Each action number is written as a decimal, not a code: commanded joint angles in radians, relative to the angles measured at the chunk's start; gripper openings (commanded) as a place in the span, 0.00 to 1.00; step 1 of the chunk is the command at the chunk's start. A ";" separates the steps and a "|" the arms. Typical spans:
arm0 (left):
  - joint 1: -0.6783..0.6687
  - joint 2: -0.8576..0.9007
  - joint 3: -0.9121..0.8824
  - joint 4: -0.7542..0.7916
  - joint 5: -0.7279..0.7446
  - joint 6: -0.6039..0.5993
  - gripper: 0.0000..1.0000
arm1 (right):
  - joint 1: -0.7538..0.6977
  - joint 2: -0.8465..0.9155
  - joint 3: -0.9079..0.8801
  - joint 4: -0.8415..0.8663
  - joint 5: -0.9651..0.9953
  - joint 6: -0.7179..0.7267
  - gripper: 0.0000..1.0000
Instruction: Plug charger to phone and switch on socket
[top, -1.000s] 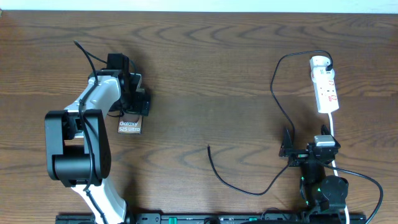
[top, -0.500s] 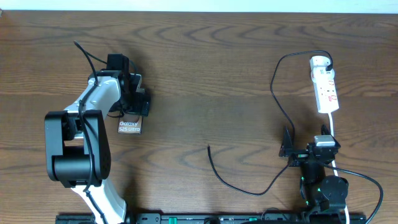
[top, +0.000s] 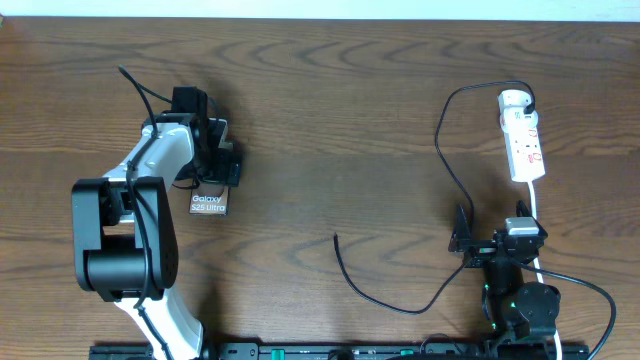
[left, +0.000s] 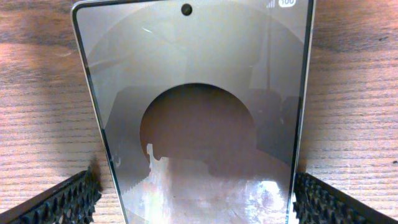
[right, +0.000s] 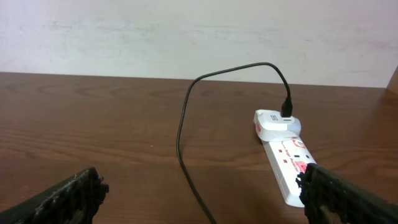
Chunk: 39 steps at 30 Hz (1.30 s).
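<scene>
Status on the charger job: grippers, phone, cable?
Left gripper open, straddling phone, flat on table. Right gripper open, empty, short of socket. Charger free end loose, not in phone. No obstruction seen.

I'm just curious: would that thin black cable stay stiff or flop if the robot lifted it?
Probably floppy: the charger lies in loose curves on the table. Likely light, being so thin. Its free tip would probably droop or swing, not stay pointed.

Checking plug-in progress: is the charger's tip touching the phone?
Apart. The overhead view shows the charger's tip far to the right of the phone, a wide gap between.
</scene>
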 joint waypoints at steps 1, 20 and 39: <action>0.007 0.019 -0.041 -0.007 -0.036 -0.005 0.98 | 0.008 -0.005 -0.001 -0.004 0.012 0.011 0.99; 0.007 0.019 -0.041 -0.007 -0.036 -0.004 0.89 | 0.008 -0.005 -0.001 -0.004 0.012 0.011 0.99; 0.007 0.019 -0.041 -0.007 -0.036 -0.004 0.84 | 0.008 -0.005 -0.001 -0.004 0.012 0.011 0.99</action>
